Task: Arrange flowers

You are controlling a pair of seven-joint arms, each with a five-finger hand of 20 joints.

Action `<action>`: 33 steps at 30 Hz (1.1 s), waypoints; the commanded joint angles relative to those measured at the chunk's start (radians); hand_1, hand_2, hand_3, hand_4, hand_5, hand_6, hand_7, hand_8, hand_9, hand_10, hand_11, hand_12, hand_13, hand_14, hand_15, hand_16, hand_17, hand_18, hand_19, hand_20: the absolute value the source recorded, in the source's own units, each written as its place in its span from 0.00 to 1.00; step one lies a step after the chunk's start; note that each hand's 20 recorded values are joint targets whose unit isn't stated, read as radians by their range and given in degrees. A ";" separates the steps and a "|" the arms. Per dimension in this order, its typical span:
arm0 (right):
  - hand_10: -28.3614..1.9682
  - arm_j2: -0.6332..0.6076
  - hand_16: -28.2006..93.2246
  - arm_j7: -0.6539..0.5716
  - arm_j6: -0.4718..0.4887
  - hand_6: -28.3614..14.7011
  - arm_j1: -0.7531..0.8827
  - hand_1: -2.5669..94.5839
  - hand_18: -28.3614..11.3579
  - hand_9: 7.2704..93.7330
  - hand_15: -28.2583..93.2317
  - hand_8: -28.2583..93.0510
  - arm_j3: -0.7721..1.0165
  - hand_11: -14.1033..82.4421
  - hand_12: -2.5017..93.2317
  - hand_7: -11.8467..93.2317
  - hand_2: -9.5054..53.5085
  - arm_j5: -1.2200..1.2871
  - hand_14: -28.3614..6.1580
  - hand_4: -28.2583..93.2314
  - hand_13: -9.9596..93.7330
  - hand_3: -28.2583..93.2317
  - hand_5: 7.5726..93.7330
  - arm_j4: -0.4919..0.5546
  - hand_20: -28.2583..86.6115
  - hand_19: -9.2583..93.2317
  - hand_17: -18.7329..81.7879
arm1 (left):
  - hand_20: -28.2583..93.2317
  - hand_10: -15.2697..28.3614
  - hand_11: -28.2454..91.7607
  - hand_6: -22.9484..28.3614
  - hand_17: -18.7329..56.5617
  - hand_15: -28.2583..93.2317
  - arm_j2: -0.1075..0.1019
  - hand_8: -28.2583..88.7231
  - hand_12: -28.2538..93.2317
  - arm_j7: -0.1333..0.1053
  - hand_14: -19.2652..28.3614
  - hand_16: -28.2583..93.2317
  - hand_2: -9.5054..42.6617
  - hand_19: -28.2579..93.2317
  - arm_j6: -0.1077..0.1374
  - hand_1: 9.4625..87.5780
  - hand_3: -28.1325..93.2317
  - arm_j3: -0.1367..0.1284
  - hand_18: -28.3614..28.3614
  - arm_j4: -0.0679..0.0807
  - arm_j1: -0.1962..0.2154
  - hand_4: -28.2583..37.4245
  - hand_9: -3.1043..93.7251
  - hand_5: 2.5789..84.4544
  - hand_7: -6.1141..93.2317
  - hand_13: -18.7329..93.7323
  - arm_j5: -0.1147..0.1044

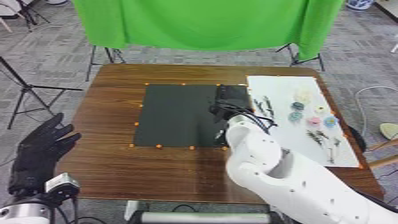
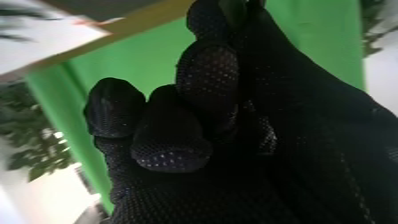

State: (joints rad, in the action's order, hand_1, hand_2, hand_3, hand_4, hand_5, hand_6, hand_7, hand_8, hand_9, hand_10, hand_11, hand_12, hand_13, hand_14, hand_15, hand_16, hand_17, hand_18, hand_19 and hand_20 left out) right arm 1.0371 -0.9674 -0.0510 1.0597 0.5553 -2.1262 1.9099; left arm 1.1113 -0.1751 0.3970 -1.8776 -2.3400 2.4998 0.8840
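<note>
"Flowers (image 1: 314,121) sit right of the right robot hand (image 1: 224,110), on the white sheet (image 1: 342,158). And its grip?"

"Pinching a green sliver (image 2: 233,12), stem or leaf by my guess, over the dark mat (image 1: 173,117)!"

"Long axis?"

"Can't tell; placing it likely turns on that. Left robot hand (image 1: 37,150) is wide, well apart."

1. The mat (image 1: 178,117) lies on the worktop (image 1: 142,172), left of the sheet (image 1: 280,85).
2. The sheet lies along the worktop's right side.
3. Flower heads (image 1: 314,121) lie on the sheet, grouped right of some sprigs (image 1: 268,104).
4. Other sprigs (image 1: 318,137) lie before them.
5. Behind the worktop hangs the cloth (image 1: 209,25).
6. A tripod (image 1: 29,88) stands left.
</note>
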 commanded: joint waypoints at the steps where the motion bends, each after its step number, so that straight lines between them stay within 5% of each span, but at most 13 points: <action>1: 0.46 0.196 0.40 0.025 0.048 0.54 -0.064 0.52 0.02 0.90 0.95 0.44 -0.052 0.77 0.31 0.45 0.00 0.000 0.54 0.01 0.89 0.97 0.89 -0.101 0.73 1.00 0.66 | 0.18 0.79 0.46 0.61 0.15 0.64 -0.011 0.16 0.31 0.027 0.96 0.16 0.28 0.77 -0.002 0.19 0.92 0.043 0.93 0.028 -0.071 0.13 0.37 0.39 0.21 0.39 0.018; 4: 0.47 0.242 0.40 0.012 0.063 0.54 -0.120 0.52 0.02 0.90 0.95 0.44 -0.126 0.77 0.31 0.45 0.00 0.025 0.54 0.01 0.90 0.97 0.89 -0.179 0.73 1.00 0.66 | 0.18 0.79 0.46 0.61 0.14 0.64 -0.015 0.16 0.31 0.029 0.97 0.16 0.28 0.77 -0.012 0.19 0.92 0.068 0.93 0.046 -0.110 0.12 0.37 0.40 0.21 0.40 0.017; 6: 0.47 0.277 0.40 0.019 0.088 0.54 -0.125 0.52 0.02 0.90 0.95 0.43 -0.143 0.77 0.31 0.45 0.00 -0.003 0.54 0.01 0.90 0.97 0.89 -0.234 0.73 1.00 0.66 | 0.18 0.79 0.46 0.61 0.14 0.64 -0.035 0.16 0.31 0.023 0.98 0.16 0.27 0.77 -0.006 0.19 0.92 0.094 0.93 0.055 -0.144 0.11 0.38 0.40 0.21 0.40 0.013; 7: 0.47 0.260 0.40 -0.037 0.024 0.54 -0.197 0.52 0.02 0.90 0.95 0.43 -0.237 0.77 0.31 0.45 0.00 0.058 0.54 0.01 0.89 0.97 0.89 -0.258 0.73 1.00 0.66 | 0.18 0.79 0.46 0.61 0.14 0.64 -0.039 0.16 0.31 0.054 0.99 0.16 0.27 0.77 -0.030 0.19 0.92 0.105 0.93 0.069 -0.186 0.11 0.38 0.40 0.21 0.40 0.027; 8: 0.47 0.293 0.40 0.017 0.128 0.54 -0.118 0.52 0.02 0.90 0.95 0.43 -0.153 0.77 0.31 0.45 0.00 -0.013 0.54 0.02 0.90 0.97 0.89 -0.270 0.73 1.00 0.66 | 0.17 0.79 0.45 0.61 0.14 0.65 -0.049 0.16 0.32 0.021 0.99 0.16 0.28 0.78 -0.003 0.19 0.93 0.123 0.94 0.065 -0.177 0.10 0.39 0.40 0.22 0.40 0.016; 10: 0.47 0.307 0.40 -0.013 0.102 0.54 -0.135 0.52 0.02 0.90 0.95 0.43 -0.188 0.78 0.30 0.45 0.00 0.030 0.54 0.02 0.90 0.97 0.89 -0.302 0.73 1.00 0.66 | 0.17 0.80 0.45 0.61 0.14 0.65 -0.056 0.16 0.32 0.036 1.00 0.16 0.28 0.78 -0.021 0.19 0.92 0.131 0.95 0.074 -0.211 0.09 0.40 0.41 0.22 0.41 0.026; 13: 0.47 0.327 0.40 0.014 0.172 0.54 -0.104 0.52 0.02 0.90 0.94 0.43 -0.178 0.78 0.30 0.46 0.00 -0.032 0.54 0.02 0.90 0.96 0.89 -0.330 0.73 1.00 0.66 | 0.16 0.80 0.45 0.60 0.14 0.64 -0.065 0.15 0.33 0.022 1.00 0.17 0.30 0.79 -0.005 0.18 0.92 0.133 0.96 0.071 -0.210 0.08 0.41 0.41 0.22 0.44 0.019; 16: 0.47 0.333 0.40 -0.004 0.188 0.54 -0.086 0.52 0.01 0.90 0.94 0.43 -0.162 0.78 0.30 0.46 0.00 -0.028 0.53 0.02 0.90 0.96 0.89 -0.347 0.73 1.00 0.66 | 0.15 0.80 0.44 0.60 0.14 0.64 -0.062 0.15 0.34 0.031 1.00 0.18 0.31 0.79 -0.023 0.18 0.91 0.138 0.97 0.078 -0.229 0.08 0.42 0.41 0.22 0.45 0.025; 33: 0.49 0.396 0.40 -0.020 0.127 0.55 -0.085 0.52 0.01 0.90 0.93 0.40 -0.106 0.78 0.29 0.44 0.00 0.126 0.52 0.02 0.90 0.94 0.89 -0.391 0.71 1.00 0.65 | 0.11 0.80 0.43 0.60 0.15 0.62 -0.086 0.15 0.34 0.008 1.00 0.18 0.32 0.81 -0.011 0.19 0.90 0.160 0.97 0.086 -0.250 0.11 0.43 0.40 0.22 0.46 0.012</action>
State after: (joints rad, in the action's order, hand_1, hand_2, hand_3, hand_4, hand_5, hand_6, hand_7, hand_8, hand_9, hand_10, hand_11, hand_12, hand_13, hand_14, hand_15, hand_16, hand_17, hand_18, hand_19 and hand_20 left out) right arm 1.4041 -0.9837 0.1130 0.9718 0.4273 -2.0543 1.5317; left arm 1.0401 -0.1596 0.3864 -1.7221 -2.2561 2.2424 0.8999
